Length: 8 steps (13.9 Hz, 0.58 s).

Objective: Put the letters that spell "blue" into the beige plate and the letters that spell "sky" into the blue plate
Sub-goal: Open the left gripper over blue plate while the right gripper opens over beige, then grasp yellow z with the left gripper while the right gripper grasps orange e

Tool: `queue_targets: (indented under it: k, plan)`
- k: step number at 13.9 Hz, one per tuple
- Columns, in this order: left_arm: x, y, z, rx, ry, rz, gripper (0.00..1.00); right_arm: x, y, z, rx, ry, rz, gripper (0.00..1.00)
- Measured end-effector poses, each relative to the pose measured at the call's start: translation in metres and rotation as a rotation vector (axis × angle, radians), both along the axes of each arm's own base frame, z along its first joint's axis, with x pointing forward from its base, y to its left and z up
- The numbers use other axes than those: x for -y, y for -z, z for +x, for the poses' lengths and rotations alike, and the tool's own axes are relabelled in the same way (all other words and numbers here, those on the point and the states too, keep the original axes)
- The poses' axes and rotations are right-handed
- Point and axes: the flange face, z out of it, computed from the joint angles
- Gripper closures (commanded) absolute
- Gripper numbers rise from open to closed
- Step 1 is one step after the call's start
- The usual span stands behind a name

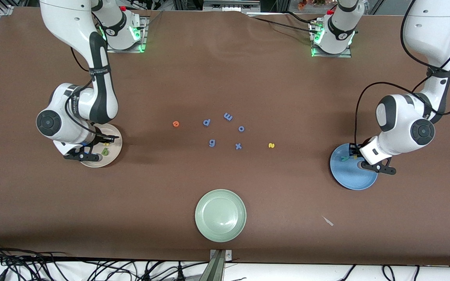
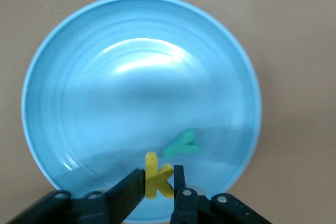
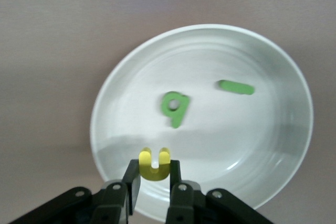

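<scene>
My right gripper [image 3: 154, 169] hangs low over the rim of the beige plate [image 1: 113, 156] at the right arm's end of the table. It is letting go of the yellow u [image 3: 154, 165]. A dark green b [image 3: 176, 107] and a green l [image 3: 237, 87] lie in that plate. My left gripper [image 2: 159, 177] is over the blue plate [image 1: 356, 179], letting go of the yellow k [image 2: 157, 181]. A teal y [image 2: 182, 145] lies in the blue plate beside it. The orange e [image 1: 175, 124] and the yellow s [image 1: 271, 145] lie on the table.
Blue letters p [image 1: 206, 122], m [image 1: 228, 116], o [image 1: 241, 128], g [image 1: 212, 143] and x [image 1: 238, 146] lie mid-table between the e and the s. A pale green plate [image 1: 199, 214] sits nearer the front camera. A small pale scrap [image 1: 327, 221] lies near it.
</scene>
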Motion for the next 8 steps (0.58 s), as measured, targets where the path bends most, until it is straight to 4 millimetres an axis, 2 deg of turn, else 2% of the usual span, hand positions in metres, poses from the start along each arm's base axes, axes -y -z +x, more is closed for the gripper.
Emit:
queue_targets:
  k: [1, 2, 3, 5, 6, 7, 8]
  plan:
    - [-0.003, 0.004, 0.0, 0.004, -0.001, 0.003, 0.2, 0.0, 0.003, 0.0, -0.005, -0.008, -0.003, 0.0]
    - [-0.003, 0.005, 0.001, 0.008, -0.001, 0.005, 0.17, -0.005, 0.004, -0.001, -0.006, -0.018, -0.002, 0.0]
    - [-0.003, 0.004, 0.002, 0.012, 0.0, 0.005, 0.15, -0.016, 0.003, -0.002, -0.008, -0.035, 0.0, 0.0]
    - [0.0, -0.001, 0.006, 0.027, 0.006, 0.005, 0.15, -0.053, 0.002, -0.009, -0.032, -0.071, 0.006, 0.0]
    - [0.007, -0.007, 0.008, 0.037, 0.017, 0.003, 0.15, -0.073, 0.001, -0.013, -0.044, -0.076, 0.008, 0.0]
    - [0.023, -0.013, 0.01, 0.047, 0.035, -0.005, 0.13, -0.092, -0.002, -0.018, -0.051, -0.088, 0.01, 0.0]
    - [0.047, -0.017, 0.011, 0.055, 0.049, -0.029, 0.13, -0.11, -0.005, -0.023, -0.057, -0.102, 0.013, 0.0]
